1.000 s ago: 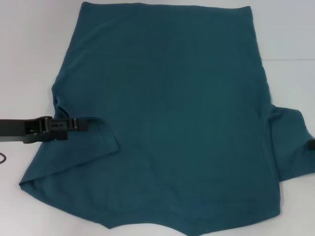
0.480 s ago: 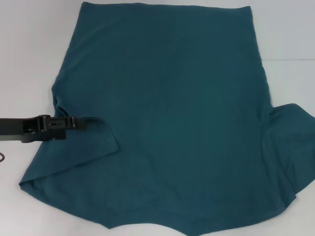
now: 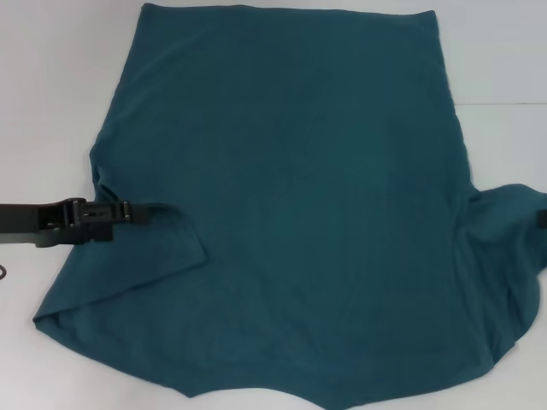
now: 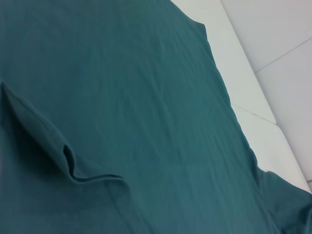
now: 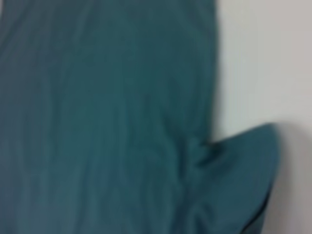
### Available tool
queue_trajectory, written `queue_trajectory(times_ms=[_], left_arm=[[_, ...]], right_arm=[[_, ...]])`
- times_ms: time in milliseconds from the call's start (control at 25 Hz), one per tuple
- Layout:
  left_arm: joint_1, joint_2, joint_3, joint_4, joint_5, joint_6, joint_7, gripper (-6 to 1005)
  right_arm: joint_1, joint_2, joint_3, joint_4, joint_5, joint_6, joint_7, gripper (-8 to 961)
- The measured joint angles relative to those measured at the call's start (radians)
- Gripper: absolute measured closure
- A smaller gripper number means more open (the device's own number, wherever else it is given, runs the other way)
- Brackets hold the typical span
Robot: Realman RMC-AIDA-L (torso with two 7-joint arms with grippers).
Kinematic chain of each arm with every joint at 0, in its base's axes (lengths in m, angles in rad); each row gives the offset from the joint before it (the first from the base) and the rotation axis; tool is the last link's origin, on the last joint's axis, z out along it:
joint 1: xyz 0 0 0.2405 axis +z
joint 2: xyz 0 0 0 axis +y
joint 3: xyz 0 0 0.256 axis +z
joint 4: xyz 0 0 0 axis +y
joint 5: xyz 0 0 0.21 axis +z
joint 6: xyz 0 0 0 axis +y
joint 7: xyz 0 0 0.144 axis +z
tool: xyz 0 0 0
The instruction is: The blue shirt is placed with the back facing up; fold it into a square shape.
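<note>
Blue T-shirt (image 3: 291, 213): spread flat on the white table (image 3: 51, 85), plain side up, filling most of the head view.
Left sleeve (image 3: 141, 252): folded inward over the body, forming a flap near the left edge.
Left gripper (image 3: 149, 212): low over the shirt at the folded sleeve's far edge, fingers open above the cloth there.
Right gripper (image 3: 542, 219): only a dark bit shows at the right edge by the right sleeve (image 3: 504, 256); it is closed on the cloth.

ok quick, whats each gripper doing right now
Left gripper: open over the blue shirt at its left sleeve.
Right gripper: barely in view at the right sleeve's edge; closed on the cloth.
</note>
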Motion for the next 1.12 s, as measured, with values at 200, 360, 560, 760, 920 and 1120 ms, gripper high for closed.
queue_trajectory(times_ms=[200, 360, 560, 760, 920, 1120], left_arm=[[0.000, -0.001, 0.000, 0.000, 0.000, -0.001, -0.008, 37], [0.000, -0.001, 0.000, 0.000, 0.000, -0.006, -0.009, 37], [0.000, -0.003, 0.000, 0.000, 0.000, -0.007, -0.012, 37], [0.000, -0.003, 0.000, 0.000, 0.000, -0.013, -0.012, 37], [0.000, -0.003, -0.001, 0.000, 0.000, -0.016, -0.012, 37], [0.000, -0.003, -0.007, 0.000, 0.000, -0.017, -0.012, 37]], right_arm=[[0.037, 0.024, 0.021, 0.000, 0.018, -0.100, 0.000, 935], [0.069, 0.057, 0.013, 0.001, 0.021, -0.098, -0.006, 935], [0.119, 0.086, 0.007, 0.011, 0.022, -0.087, -0.007, 934], [0.158, 0.108, -0.001, 0.023, 0.020, -0.065, 0.000, 933], [0.172, 0.116, -0.031, 0.055, 0.018, -0.025, 0.000, 932], [0.176, 0.120, -0.051, 0.080, 0.023, -0.004, -0.004, 931]])
